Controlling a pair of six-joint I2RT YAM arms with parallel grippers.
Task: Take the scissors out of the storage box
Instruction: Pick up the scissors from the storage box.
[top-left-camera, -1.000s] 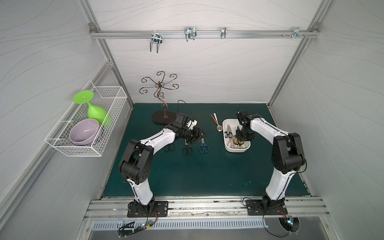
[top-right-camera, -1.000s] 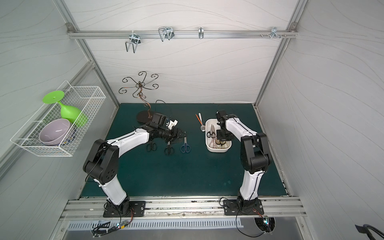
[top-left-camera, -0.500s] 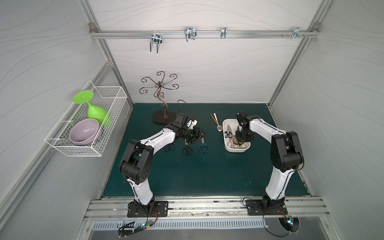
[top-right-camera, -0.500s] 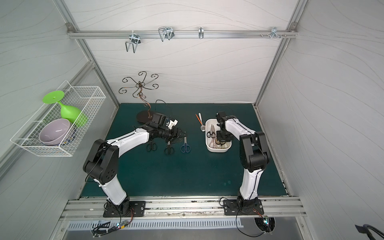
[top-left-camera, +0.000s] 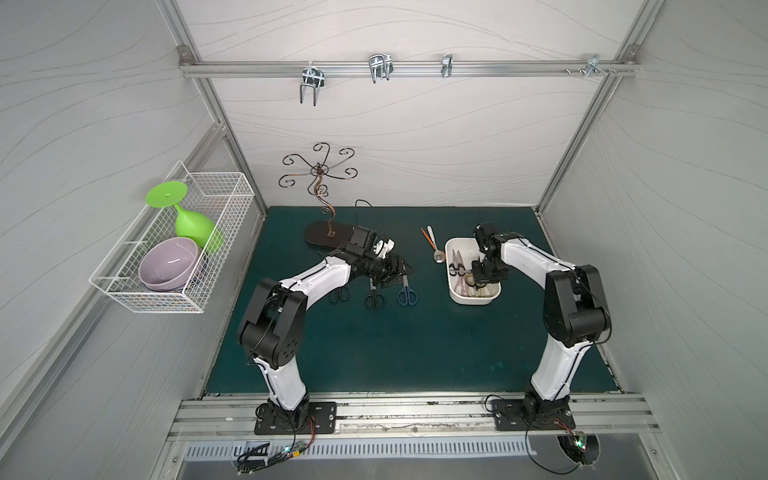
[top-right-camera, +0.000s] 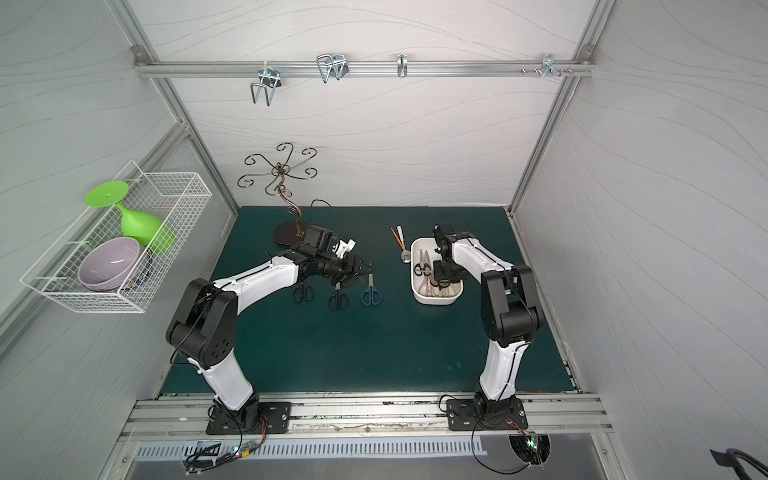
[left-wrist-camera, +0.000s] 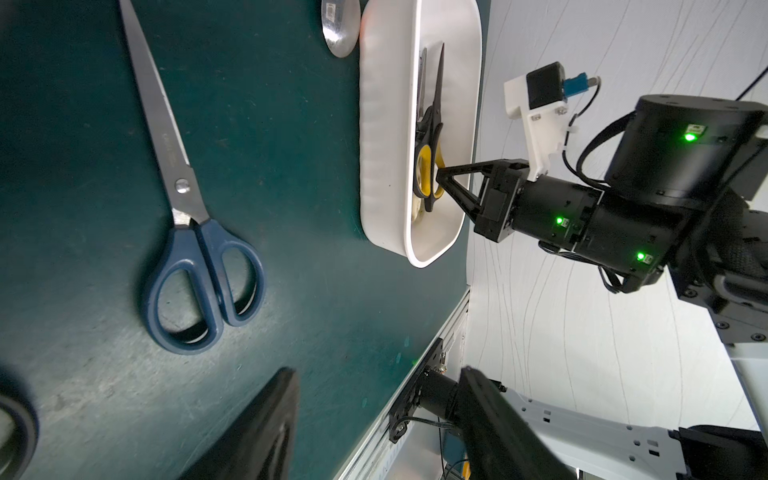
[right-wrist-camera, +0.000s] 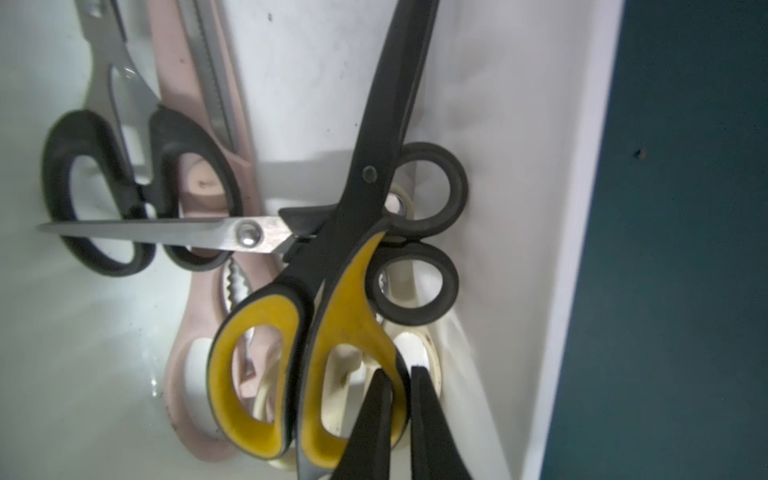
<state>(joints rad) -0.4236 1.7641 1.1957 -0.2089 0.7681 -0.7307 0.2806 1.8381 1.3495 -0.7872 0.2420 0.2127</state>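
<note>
The right gripper (right-wrist-camera: 401, 374) reaches into the storage box (top-left-camera: 473, 300) and is clamped on a handle loop of the yellow-handled scissors (right-wrist-camera: 353, 291), which lie inside it on other pairs (right-wrist-camera: 137, 199). Beside the box, the left gripper (left-wrist-camera: 380, 374) hangs open and empty near the blue scissors (left-wrist-camera: 199, 266) on the desk (top-left-camera: 415, 353).

A white wire basket (top-left-camera: 232, 195) hung on the side wall, holding a tipped green goblet (top-left-camera: 195, 226) and a lilac bowl (top-left-camera: 166, 266). At the back of the green bench (top-left-camera: 415, 340) stood a curly metal stand (top-left-camera: 320, 195). A spoon (top-left-camera: 438, 257) and an orange stick (top-left-camera: 427, 237) lay side by side.
</note>
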